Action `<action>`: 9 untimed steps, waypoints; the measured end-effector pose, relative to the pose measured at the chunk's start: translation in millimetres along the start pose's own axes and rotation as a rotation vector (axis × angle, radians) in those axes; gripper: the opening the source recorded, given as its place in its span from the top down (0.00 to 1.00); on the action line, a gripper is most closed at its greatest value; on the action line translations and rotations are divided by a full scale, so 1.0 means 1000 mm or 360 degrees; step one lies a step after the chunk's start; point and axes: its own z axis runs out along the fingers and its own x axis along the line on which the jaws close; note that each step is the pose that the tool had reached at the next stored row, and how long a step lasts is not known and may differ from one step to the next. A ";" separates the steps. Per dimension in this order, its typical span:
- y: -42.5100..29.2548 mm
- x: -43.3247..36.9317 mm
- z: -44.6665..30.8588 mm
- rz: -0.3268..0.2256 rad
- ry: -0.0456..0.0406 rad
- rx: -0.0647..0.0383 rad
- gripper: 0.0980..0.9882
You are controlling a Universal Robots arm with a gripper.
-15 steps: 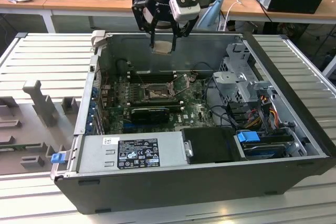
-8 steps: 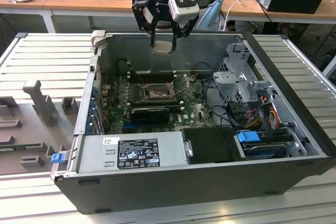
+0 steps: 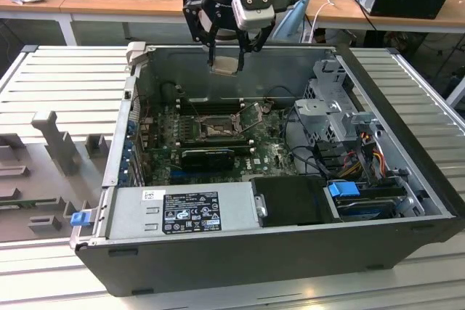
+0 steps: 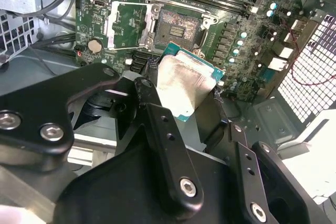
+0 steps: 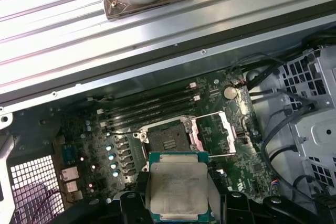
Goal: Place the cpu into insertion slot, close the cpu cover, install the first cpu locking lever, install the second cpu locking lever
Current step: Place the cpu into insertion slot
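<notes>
My gripper (image 3: 227, 54) hangs above the open computer case, shut on the cpu (image 3: 227, 65), a flat pale beige-silver chip held by its edges. Both wrist views show the cpu (image 4: 184, 83) (image 5: 177, 188) between the black fingers (image 4: 146, 94) (image 5: 131, 204). The insertion slot (image 3: 217, 130) (image 4: 178, 24) (image 5: 168, 137) is a dark square recess on the green motherboard, uncovered and well below the chip. The cpu cover (image 4: 127, 24) (image 5: 212, 132), a silvery frame with a cut-out centre, is swung open beside the slot.
Long black memory slots (image 5: 152, 103) run along the slot's far side. In the exterior view, a black graphics card (image 3: 207, 156) lies in front of it. A power supply (image 3: 182, 212) fills the case front; a drive cage (image 3: 330, 110) and cables (image 3: 363, 154) stand at that view's right.
</notes>
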 end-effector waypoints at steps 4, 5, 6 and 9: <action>0.0000 0.0000 0.0000 0.0022 -0.0002 0.0000 0.52; 0.0000 0.0000 0.0000 0.0027 -0.0002 0.0000 0.52; 0.0000 0.0000 0.0000 0.0037 -0.0003 -0.0001 0.52; 0.0000 0.0000 0.0001 0.0065 -0.0006 -0.0001 0.52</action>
